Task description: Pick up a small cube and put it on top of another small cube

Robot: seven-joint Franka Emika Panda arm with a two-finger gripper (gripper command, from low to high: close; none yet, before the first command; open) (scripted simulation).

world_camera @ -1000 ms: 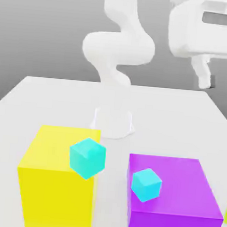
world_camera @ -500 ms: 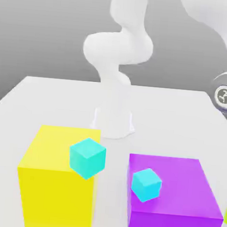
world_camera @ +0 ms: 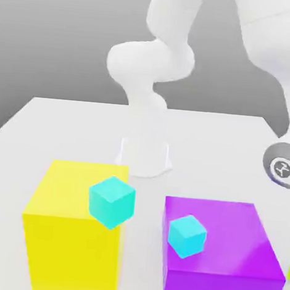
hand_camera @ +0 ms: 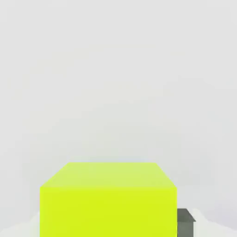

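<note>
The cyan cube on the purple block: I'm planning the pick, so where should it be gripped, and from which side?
Judging by its pose, grip the cyan cube across two opposite vertical faces, coming straight down from above. It sits on the purple block, its top face bare, its sides standing free.

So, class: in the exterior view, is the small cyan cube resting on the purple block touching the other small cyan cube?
No: the cyan cube on the purple block stands apart from the other cyan cube by the yellow block.

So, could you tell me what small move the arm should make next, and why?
Probably a short straight lift, if the cube is held: the lime cube sits close in the hand view, and the arm is low at the exterior view's right, away from the left cyan cube and the right cyan cube.
</note>
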